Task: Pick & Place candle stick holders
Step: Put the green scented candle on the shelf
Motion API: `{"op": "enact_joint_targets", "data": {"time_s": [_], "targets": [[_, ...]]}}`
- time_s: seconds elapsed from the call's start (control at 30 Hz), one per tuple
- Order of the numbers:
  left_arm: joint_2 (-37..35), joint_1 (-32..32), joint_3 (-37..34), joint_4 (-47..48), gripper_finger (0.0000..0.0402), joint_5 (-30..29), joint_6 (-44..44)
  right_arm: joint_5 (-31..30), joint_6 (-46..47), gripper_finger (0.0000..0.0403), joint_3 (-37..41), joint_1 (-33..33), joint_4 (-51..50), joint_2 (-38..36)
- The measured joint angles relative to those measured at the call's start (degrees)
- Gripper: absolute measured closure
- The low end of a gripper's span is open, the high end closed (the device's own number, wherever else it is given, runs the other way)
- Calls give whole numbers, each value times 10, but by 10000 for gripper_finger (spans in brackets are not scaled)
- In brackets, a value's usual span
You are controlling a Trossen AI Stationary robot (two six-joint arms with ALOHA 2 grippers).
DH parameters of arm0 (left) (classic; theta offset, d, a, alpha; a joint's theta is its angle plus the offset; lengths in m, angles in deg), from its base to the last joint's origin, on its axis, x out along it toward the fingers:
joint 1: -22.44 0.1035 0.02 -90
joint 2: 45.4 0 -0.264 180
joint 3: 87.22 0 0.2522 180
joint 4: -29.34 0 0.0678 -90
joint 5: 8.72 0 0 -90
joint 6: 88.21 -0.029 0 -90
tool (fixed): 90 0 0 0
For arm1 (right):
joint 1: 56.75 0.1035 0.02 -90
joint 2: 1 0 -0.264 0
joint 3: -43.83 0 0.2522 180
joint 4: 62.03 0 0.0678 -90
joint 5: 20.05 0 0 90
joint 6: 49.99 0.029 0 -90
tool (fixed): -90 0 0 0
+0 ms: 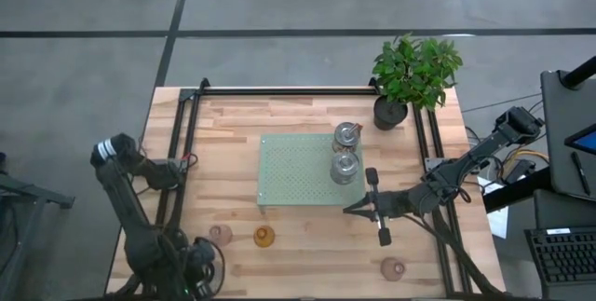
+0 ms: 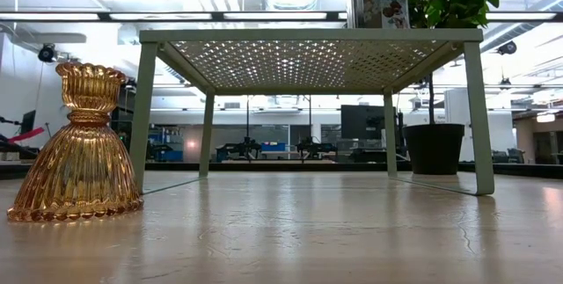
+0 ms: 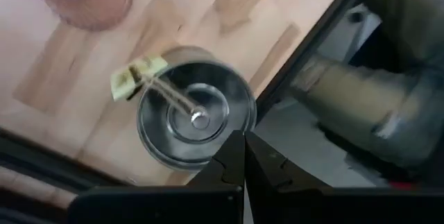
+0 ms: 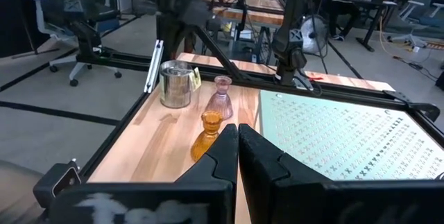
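Two silvery holders stand on the green tray, toward its right side. On the wood in front of the tray stand a pink holder, an amber holder and, to the right, another pink holder. A third silvery holder, with a yellow tag, stands at the table's near left corner. My left gripper hangs shut above that holder's rim, pointing down. My right gripper is shut and nearly level at the tray's near right corner.
A potted green plant stands at the far right corner. Black rails run along the table's left, far and right edges. The tray stands on four legs, with open room beneath it.
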Motion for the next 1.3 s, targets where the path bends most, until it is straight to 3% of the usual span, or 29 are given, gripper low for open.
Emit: {"op": "enact_joint_targets", "data": {"time_s": [0.33, 0.6, 1.0, 1.3], "targets": [[37, -4, -1, 9, 401, 61, 2, 0, 2, 394, -1, 0, 0, 0], [40, -4, -34, 4, 401, 53, -5, 0, 2, 394, -1, 0, -1, -1], [32, -3, -103, -86, 401, 69, 0, 0, 5, 394, -1, 0, -1, -1], [57, -3, -117, -91, 401, 70, -15, 0, 5, 394, 0, 0, -2, -1]]}}
